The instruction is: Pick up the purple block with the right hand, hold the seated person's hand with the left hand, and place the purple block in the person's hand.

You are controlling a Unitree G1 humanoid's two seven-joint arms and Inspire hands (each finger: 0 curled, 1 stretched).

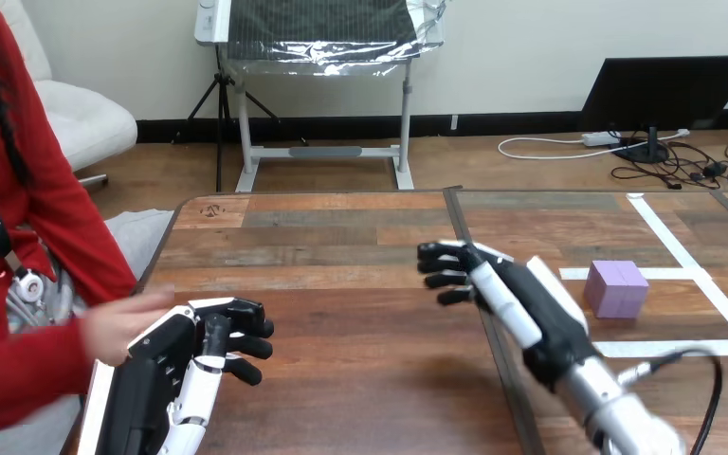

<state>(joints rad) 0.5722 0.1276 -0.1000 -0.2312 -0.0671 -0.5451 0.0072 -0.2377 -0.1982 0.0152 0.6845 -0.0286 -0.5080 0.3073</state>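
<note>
Fingers (441, 275) of the black-and-white right hand (531, 303) are loosely bent and grasp nothing. They hover above the middle of the wooden desk (341, 246), close to its centre seam. The small purple cube-shaped block (616, 287) sits on the right half of the desk, against a strip of white tape (668, 237), with no hand touching it. It lies just beside the back of the right hand, toward the desk's right edge. The fingers, however, point the other way, toward the desk's left edge. The block's faces look about equal, so it has no long axis to line up with.

Near the desk's front left corner, the left hand (166, 365) has its fingers (251, 346) curled inward on nothing. The person's hand (118, 322) reaches in over the left edge and lies just behind the back of the left hand. Whether the two touch cannot be told, but no finger wraps round it.

The right hand is much the nearer to the block. By my reading, neither the pick-up nor the hand-hold has been made. The coming move will likely need the right hand to swing round to its right, so that the spread fingers face the block before closing on it.
</note>
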